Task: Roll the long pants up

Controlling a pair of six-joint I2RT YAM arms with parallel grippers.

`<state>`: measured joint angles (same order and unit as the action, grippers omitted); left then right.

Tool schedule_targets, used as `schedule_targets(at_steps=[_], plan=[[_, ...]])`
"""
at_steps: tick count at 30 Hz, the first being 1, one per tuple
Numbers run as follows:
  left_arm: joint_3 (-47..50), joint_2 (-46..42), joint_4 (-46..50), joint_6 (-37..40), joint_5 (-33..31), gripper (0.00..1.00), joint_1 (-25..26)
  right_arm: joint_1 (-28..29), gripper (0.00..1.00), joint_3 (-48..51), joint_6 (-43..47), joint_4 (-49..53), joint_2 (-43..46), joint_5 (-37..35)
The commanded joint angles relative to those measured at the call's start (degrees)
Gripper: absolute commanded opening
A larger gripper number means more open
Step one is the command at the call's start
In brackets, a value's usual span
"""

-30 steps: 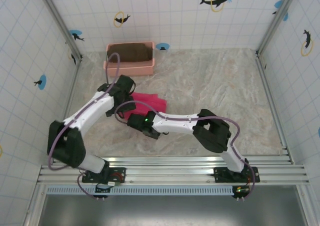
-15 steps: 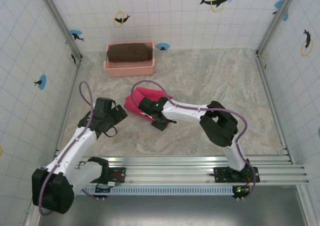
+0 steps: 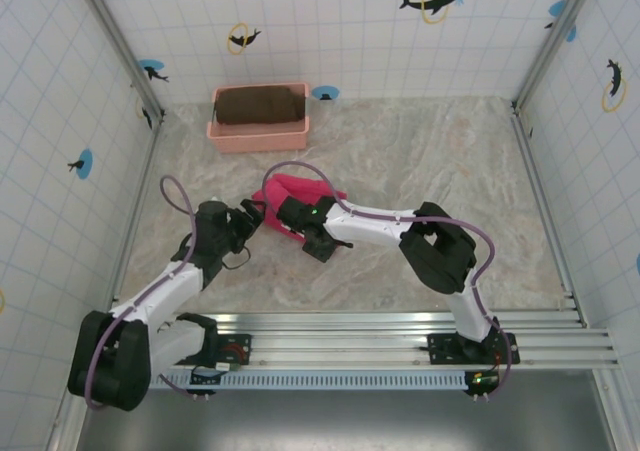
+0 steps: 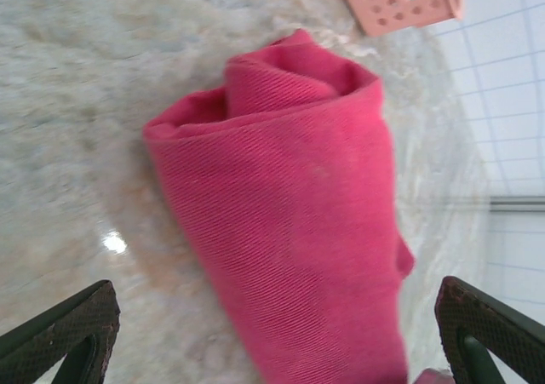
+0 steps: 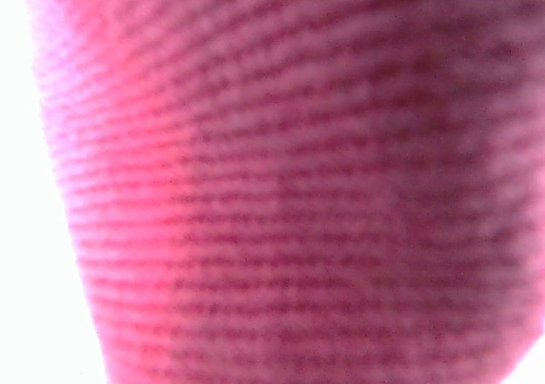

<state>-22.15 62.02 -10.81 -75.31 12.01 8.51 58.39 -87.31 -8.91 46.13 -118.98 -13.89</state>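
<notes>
Left claw (image 4: 274, 286) stands with jaws wide apart beside the long pants (image 4: 289, 205), a soft, light, loosely rolled bundle at mid-bench (image 4: 77, 103), while the right claw (image 3: 287, 214) presses into the fabric, closure indeterminable; grasp the thick roll body, since loose ends likely unwind.

long pants (image 4: 289, 205): soft cloth with fine ribs, matt
worktop (image 4: 68, 146): smooth, looks like marble, a little glossy
basket (image 4: 400, 1): pale pink plastic, perforated
</notes>
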Motion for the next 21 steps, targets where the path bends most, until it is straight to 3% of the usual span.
schedule_targets(at_steps=[1,11,17,21], plan=[[-0.01,3.84,-8.74,-1.63,2.33,0.97,-0.27,0.78,0.0,4.3,-1.78,4.8,-5.39,10.24],[-4.21,21.22,-21.52,-2.7,6.48,0.97,-0.21,1.86,0.0,4.09,-1.9,4.81,-5.33,11.26],[-7.68,25.44,-19.93,-1.64,7.19,0.96,0.52,2.03,0.0,3.04,-1.16,4.63,-5.16,12.12],[-9.1,26.39,-15.81,0.37,7.36,0.9,0.89,1.84,0.0,0.83,0.14,5.31,-5.53,12.65]])
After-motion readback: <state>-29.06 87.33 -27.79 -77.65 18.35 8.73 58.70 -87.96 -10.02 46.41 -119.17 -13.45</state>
